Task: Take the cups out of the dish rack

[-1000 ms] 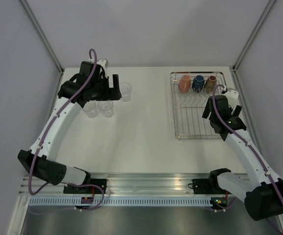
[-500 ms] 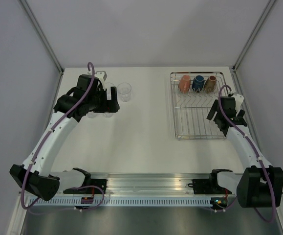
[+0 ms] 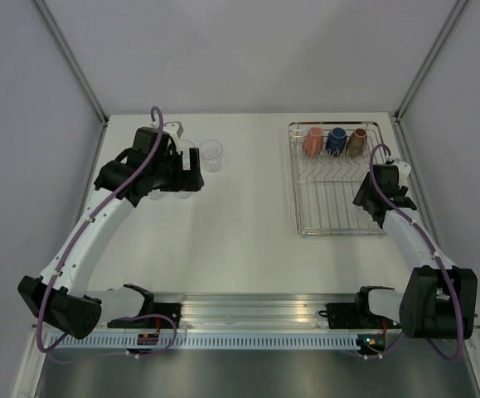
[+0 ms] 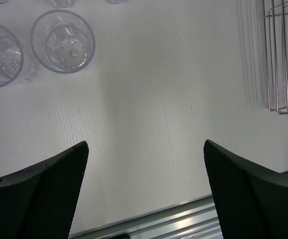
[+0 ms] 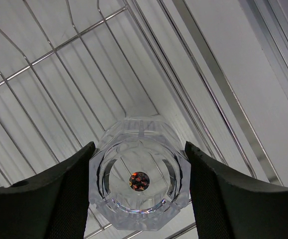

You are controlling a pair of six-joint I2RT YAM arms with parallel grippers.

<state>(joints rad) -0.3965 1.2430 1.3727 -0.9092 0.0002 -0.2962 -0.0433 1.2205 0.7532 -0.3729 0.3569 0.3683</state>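
Right claw: closed part-way onto a tumbler, one finger bearing on each side of its wall.
Tumbler position: between the fingers, directly over the rack wires. Whether it has left the wires cannot be told.
Tumbler axis: in line with the claw's approach, seen end-on. Which end faces the claw cannot be told for certain.
Left claw: wide open and empty, over bare counter.
Glasses: beyond the left claw and to one side, upright on the counter, mouths up.
Mugs: three, at the far end of the rack, past the right claw.
Step in hand (judged): extraction of the gripped tumbler.
Next move (judged): lift along the tumbler's axis until clear of the prongs, then carry towards the glasses. Keep the grip firm, since smooth glass may slip.
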